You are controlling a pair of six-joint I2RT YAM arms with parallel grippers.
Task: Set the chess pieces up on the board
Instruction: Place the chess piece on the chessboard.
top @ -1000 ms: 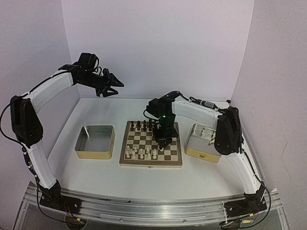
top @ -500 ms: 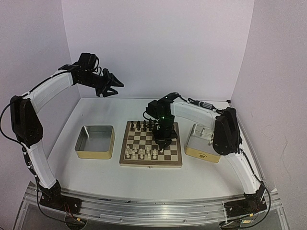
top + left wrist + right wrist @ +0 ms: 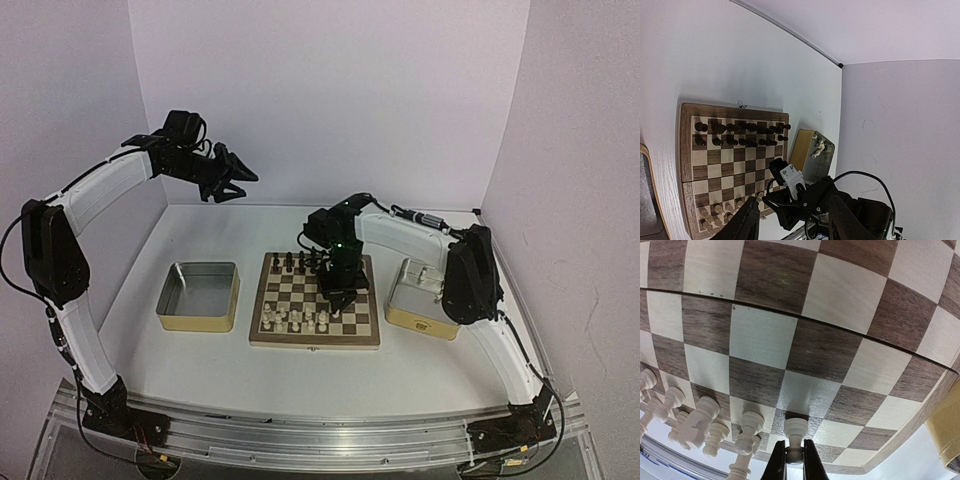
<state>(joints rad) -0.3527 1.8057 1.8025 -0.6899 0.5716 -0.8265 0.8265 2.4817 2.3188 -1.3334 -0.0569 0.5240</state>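
**Over the board's near right part: 1 white pawn pinched in the right hand**

Low above the board (image 3: 262, 338), the right hand (image 3: 794, 460) has its 2 fingers closed tight on a white pawn (image 3: 794, 432), gripping it at the neck. In the right wrist view the pawn sits over a dark square near the board's near edge, just beside the end of a row of other cream-white chess pieces (image 3: 295, 318). Whether its base touches the wood cannot be told.

Those white pieces stand in 2 rough rows along the near side of the board. Dark pieces (image 3: 295, 262) fill the far side, and the middle squares are bare.

The left hand (image 3: 235, 180) hangs high above the far left of the worktop (image 3: 200, 370), well apart from the board. Its fingers are parted to a middling gap with nothing between them.

2 metal tins flank the board. The left tin (image 3: 198, 318) lies near the board's left edge. The right tin (image 3: 420, 320) lies just beside the board's right edge, with a few white pieces (image 3: 817, 146) lying in it.
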